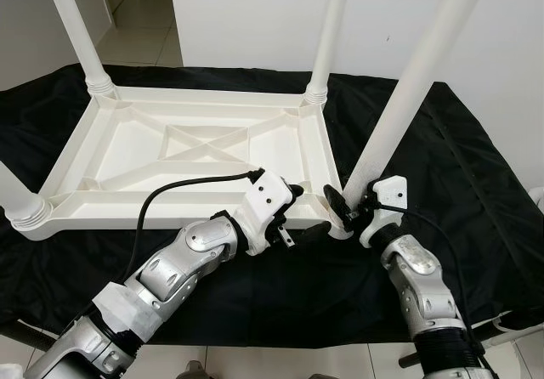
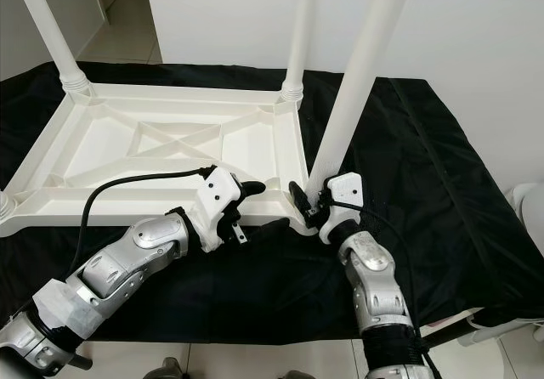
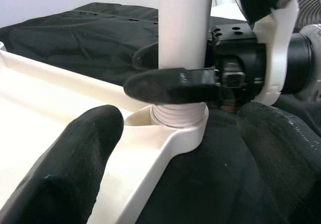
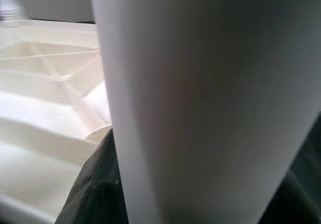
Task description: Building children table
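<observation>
The leg [image 1: 406, 90] stands upright in its corner socket [image 3: 175, 128], seemingly seated, the right gripper [image 1: 348, 207] clenched on its base, left gripper [image 1: 293, 217] released beside.

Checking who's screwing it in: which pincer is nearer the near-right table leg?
Right. The right pincer clamps the near-right table leg at its base; the left pincer sits open beside it, over the tabletop edge.

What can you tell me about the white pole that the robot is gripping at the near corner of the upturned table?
The table leg is a smooth, round, white tube, plastic by its look. It rises upright from the near right corner socket of the upside-down tabletop, where its ribbed foot sits in the socket. The right hand is shut on it just above the socket. The left hand is open near that corner.
</observation>
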`<state>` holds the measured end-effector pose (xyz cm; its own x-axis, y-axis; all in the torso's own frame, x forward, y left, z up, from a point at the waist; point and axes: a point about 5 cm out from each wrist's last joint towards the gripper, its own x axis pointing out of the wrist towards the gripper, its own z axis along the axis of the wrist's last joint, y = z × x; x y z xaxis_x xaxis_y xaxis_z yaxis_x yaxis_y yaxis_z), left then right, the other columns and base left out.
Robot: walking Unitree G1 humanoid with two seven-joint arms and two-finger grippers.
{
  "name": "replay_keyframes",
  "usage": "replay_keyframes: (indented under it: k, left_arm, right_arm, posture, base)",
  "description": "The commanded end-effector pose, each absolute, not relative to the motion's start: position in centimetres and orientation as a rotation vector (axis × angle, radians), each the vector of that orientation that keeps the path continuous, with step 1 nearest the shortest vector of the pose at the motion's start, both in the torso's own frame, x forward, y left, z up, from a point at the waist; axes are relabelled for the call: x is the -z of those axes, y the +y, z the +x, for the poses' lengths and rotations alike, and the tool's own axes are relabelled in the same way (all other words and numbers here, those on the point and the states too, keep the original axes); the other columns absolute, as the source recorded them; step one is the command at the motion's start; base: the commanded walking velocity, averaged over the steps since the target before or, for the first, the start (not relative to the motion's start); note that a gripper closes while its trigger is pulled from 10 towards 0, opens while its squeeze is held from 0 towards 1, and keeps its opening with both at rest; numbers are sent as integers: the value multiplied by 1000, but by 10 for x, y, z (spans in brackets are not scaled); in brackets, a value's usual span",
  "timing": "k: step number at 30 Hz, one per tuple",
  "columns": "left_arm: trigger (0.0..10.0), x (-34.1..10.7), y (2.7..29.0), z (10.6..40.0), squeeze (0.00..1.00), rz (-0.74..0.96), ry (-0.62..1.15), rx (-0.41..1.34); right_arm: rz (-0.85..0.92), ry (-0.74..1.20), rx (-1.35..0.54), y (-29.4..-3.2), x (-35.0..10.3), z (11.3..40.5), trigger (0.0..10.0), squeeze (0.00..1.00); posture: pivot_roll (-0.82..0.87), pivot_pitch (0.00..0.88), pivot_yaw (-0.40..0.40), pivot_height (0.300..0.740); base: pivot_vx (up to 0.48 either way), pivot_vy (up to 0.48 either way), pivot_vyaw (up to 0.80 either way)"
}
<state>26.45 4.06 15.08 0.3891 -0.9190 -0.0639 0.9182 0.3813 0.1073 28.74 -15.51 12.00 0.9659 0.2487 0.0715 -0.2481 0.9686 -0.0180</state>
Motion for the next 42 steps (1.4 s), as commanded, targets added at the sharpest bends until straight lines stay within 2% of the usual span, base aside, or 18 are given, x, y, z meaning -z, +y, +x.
replay_keyframes:
  k: [1, 6, 9, 11, 19, 20, 21, 22, 23, 31, 32, 34, 35, 36, 37, 42]
  left_arm:
    - [10000, -149, 36, 250, 0, 147, 14, 1433]
    - [10000, -149, 36, 249, 0, 147, 14, 1434]
    - [10000, -148, 36, 249, 0, 148, 14, 1439]
    - [10000, -149, 36, 249, 0, 149, 12, 1440]
    - [10000, -148, 36, 248, 0, 147, 14, 1443]
    - [10000, -148, 36, 248, 0, 148, 15, 1444]
    - [10000, -148, 36, 248, 0, 150, 15, 1444]
    - [10000, -148, 36, 248, 0, 150, 15, 1444]
    - [10000, -148, 36, 248, 0, 151, 14, 1444]
    - [10000, -148, 37, 248, 0, 150, 15, 1439]
    - [10000, -147, 37, 247, 0, 149, 18, 1439]
    - [10000, -147, 37, 247, 0, 148, 20, 1440]
    - [10000, -146, 38, 246, 0, 148, 22, 1440]
    - [10000, -146, 38, 246, 0, 148, 22, 1440]
    - [10000, -146, 38, 246, 0, 148, 26, 1444]
    - [10000, -145, 39, 245, 0, 153, 32, 1455]
  right_arm:
    - [-4, -19, -131, -159, -113, 285, 10000, 0]
    - [8, -7, -54, -156, -114, 282, 10000, 0]
    - [22, 18, 201, -147, -111, 276, 10000, 0]
    - [55, 29, 266, -138, -109, 275, 10000, 0]
    - [95, -10, 181, -126, -117, 277, 10000, 0]
    - [91, -16, 178, -130, -118, 276, 10000, 59]
    - [87, -19, 178, -133, -118, 275, 10000, 796]
    - [87, -19, 178, -133, -118, 275, 10000, 796]
    - [102, -28, 155, -134, -119, 274, 10000, 1000]
    - [79, -53, 85, -145, -124, 266, 10000, 1000]
    - [78, -52, 31, -149, -123, 264, 10000, 875]
    - [78, -51, -7, -152, -122, 263, 10000, 875]
    - [66, -52, -41, -154, -122, 261, 10000, 263]
    - [66, -52, -41, -154, -122, 261, 10000, 263]
    - [46, -48, -113, -158, -120, 260, 10000, 0]
    - [-27, -60, -261, -166, -120, 259, 10000, 0]
  posture:
    - [35, 0, -35, 740]
    - [35, 0, -39, 740]
    - [33, 0, -44, 740]
    - [35, 0, -44, 740]
    - [33, 0, -42, 740]
    - [34, 0, -43, 740]
    - [34, 0, -43, 740]
    - [34, 0, -43, 740]
    - [36, 0, -47, 740]
    - [32, 0, -50, 740]
    - [31, 0, -49, 740]
    - [31, 0, -49, 740]
    - [31, 0, -49, 740]
    - [31, 0, -49, 740]
    - [26, 0, -42, 740]
    - [24, 0, -35, 740]
  base:
    - [0, 0, 0]
    - [0, 0, 0]
    - [0, 0, 0]
    - [0, 0, 0]
    - [0, 0, 0]
    - [0, 0, 0]
    - [0, 0, 0]
    - [0, 0, 0]
    - [0, 0, 0]
    - [0, 0, 0]
    - [0, 0, 0]
    - [0, 0, 0]
    - [0, 0, 0]
    - [0, 0, 0]
    - [0, 0, 0]
    - [0, 0, 0]
